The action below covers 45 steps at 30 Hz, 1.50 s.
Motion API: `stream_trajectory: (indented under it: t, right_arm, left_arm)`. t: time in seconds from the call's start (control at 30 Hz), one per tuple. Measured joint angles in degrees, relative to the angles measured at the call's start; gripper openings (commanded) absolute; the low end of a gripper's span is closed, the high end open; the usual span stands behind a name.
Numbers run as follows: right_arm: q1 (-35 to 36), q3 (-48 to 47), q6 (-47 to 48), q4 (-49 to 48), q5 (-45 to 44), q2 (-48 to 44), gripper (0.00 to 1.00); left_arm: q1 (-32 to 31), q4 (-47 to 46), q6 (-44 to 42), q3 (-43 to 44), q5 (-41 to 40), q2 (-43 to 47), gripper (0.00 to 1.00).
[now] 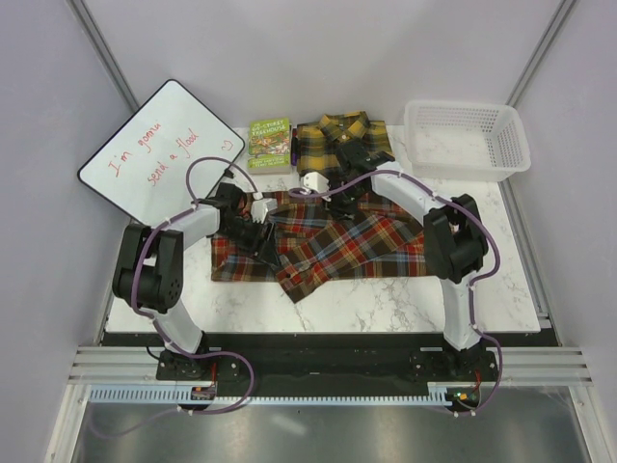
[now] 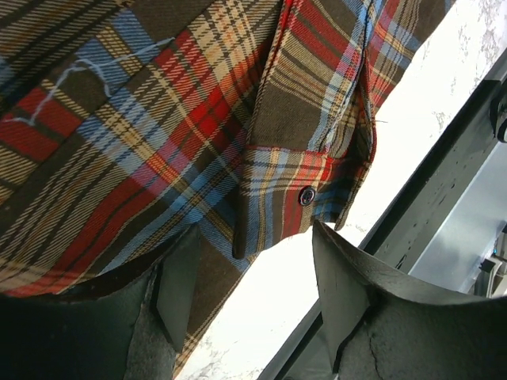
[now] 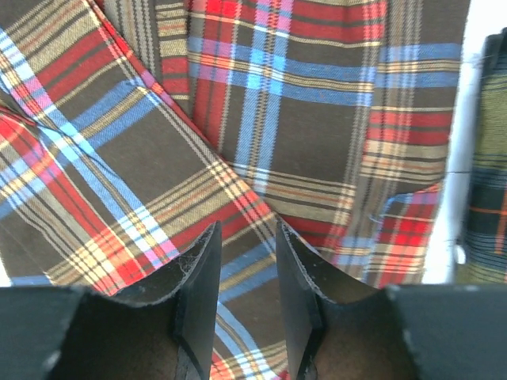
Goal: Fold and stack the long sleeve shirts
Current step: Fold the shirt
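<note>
Left tool (image 2: 253,229) is open pretty wide with nothing in it, sitting right by the buttoned cuff (image 2: 305,194) of the red-brown shirt (image 1: 328,241), which lies rumpled mid-desk (image 1: 386,299). Right tool (image 3: 244,228) has only a narrow gap, flat cloth showing through, nothing pinched that I can see. My worry: the left catches just the cuff edge and it slips, or the right bites two layers and drags the bundle crooked toward the yellow shirt (image 1: 337,135) at the back. Can't tell which layer is which, and in the overhead view the arms cover the shirt's far edge.
</note>
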<state>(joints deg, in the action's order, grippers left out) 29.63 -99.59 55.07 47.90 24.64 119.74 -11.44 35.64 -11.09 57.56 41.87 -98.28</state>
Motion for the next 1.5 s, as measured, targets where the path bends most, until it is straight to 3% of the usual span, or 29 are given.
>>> stream_trajectory:
  t: [0.7,1.13,1.43,1.5]
  right_arm:
    - [0.17,-10.12,15.28,12.17,4.57,6.01,0.4]
    - [3.02,-13.81,18.51,16.24,6.62,10.95,0.42]
    - [2.99,-13.84,19.28,17.59,6.6,11.58,0.3]
    - [3.02,-14.05,19.45,18.16,6.58,11.58,0.42]
  left_arm:
    - [-1.07,-0.28,0.42,-0.44,-2.62,-0.66,0.67]
    - [-1.07,-0.5,0.68,-0.74,-2.8,-0.83,0.7]
    - [-1.07,-0.52,0.7,-0.76,-2.8,-0.92,0.7]
    - [-1.07,-0.55,0.7,-0.76,-2.8,-1.03,0.7]
